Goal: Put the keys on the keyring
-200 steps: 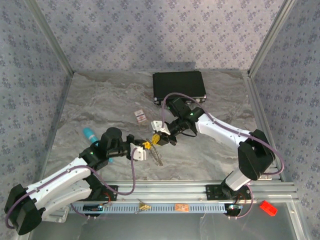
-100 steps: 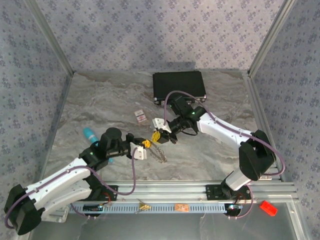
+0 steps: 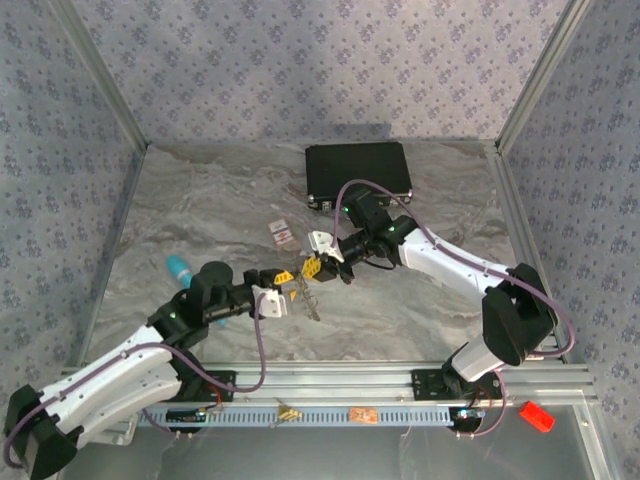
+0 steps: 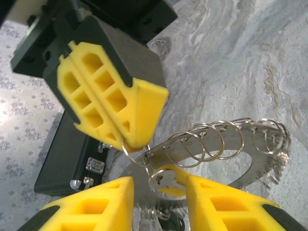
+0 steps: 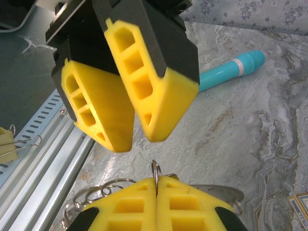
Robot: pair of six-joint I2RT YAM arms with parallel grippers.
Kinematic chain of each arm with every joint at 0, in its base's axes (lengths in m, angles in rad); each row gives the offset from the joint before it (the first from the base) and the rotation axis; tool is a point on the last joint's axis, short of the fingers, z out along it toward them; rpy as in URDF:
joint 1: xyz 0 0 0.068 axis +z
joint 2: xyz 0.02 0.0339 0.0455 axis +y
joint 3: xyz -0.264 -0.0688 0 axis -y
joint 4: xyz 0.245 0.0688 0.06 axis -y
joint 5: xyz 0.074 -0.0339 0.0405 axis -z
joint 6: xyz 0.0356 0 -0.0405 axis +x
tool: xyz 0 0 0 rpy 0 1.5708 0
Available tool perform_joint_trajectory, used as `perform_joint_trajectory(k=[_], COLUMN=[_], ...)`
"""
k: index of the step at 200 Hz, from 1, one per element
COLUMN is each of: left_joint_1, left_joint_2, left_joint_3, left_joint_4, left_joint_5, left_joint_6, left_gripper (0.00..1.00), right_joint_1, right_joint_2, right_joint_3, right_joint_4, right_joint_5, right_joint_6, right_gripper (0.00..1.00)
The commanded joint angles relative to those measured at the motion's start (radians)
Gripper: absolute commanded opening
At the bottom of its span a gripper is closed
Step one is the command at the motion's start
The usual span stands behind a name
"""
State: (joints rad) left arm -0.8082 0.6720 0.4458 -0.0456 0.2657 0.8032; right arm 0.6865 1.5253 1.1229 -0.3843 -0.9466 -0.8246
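Top view: left gripper [image 3: 283,278] and right gripper [image 3: 312,267] meet nose to nose mid-table. The keyring [image 3: 308,297] dangles btwn them and seems lifted off the table [image 3: 200,200]. Black case [image 3: 358,172] sits behind; tag [image 3: 282,233] and teal pen [image 3: 180,268] are near, none touching. Left wrist view: keyring [image 4: 226,149] = thin grey metal plate w/ small split rings fanned round it. Right gripper [image 4: 134,137] is clenched on one small ring at the plate's edge. Left fingers [image 4: 96,207] are spread apart w/ the yellow-headed key [image 4: 169,174] in the gap; can't tell if it touches a pad, reads as released. Right wrist view: right gripper [image 5: 156,185] pinched tight on a ring loop. Left gripper [image 5: 135,139] is just above it, tips slightly apart, nothing seen btwn them. Handling, my read: all light, stiff, slick metal; the small rings are springy and swing freely, and the plate prob. twists if the pinch slips. Best hold: key by its plastic head, ring by one loop or the flat plate. Room: bare table all round, but the grippers are nearly touching, so little slack for angling. Rail [image 5: 53,130] is at the near edge, well apart.
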Motion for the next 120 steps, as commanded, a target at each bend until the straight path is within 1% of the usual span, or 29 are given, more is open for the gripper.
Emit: perform_joint_trajectory(k=[1, 10, 22, 32, 57, 81, 98, 120], left_joint_1=[-0.006, -0.006, 0.001, 0.006, 0.018, 0.037, 0.043, 0.046], left_joint_2=[-0.041, -0.042, -0.03, -0.017, 0.009, 0.034, 0.045, 0.059], left_joint_3=[0.008, 0.026, 0.051, 0.06, 0.057, 0.055, 0.045, 0.037], left_joint_4=[-0.026, -0.032, -0.065, -0.08, -0.061, -0.026, 0.01, 0.042], left_joint_5=[-0.062, -0.091, -0.079, -0.055, -0.039, -0.01, 0.004, 0.013], left_joint_6=[-0.229, -0.343, -0.451, -0.527, -0.689, -0.762, -0.787, -0.801], left_gripper=[0.38, 0.38, 0.38, 0.39, 0.45, 0.45, 0.45, 0.41], right_joint_1=[-0.003, -0.002, 0.003, 0.007, 0.013, 0.023, 0.03, 0.037], right_joint_2=[-0.038, -0.038, -0.038, -0.038, -0.037, -0.035, -0.034, -0.03], right_joint_3=[-0.008, -0.008, -0.008, -0.008, -0.008, -0.002, -0.006, -0.005], right_joint_4=[0.031, 0.03, 0.029, 0.028, 0.029, 0.019, 0.017, 0.015], right_joint_5=[-0.015, -0.01, 0.006, 0.013, 0.029, 0.06, 0.073, 0.078], right_joint_6=[0.02, 0.021, 0.017, 0.014, 0.011, 0.008, 0.006, 0.004], right_gripper=[0.0, 0.0, 0.0, 0.0, 0.0, 0.0, 0.0, 0.0])
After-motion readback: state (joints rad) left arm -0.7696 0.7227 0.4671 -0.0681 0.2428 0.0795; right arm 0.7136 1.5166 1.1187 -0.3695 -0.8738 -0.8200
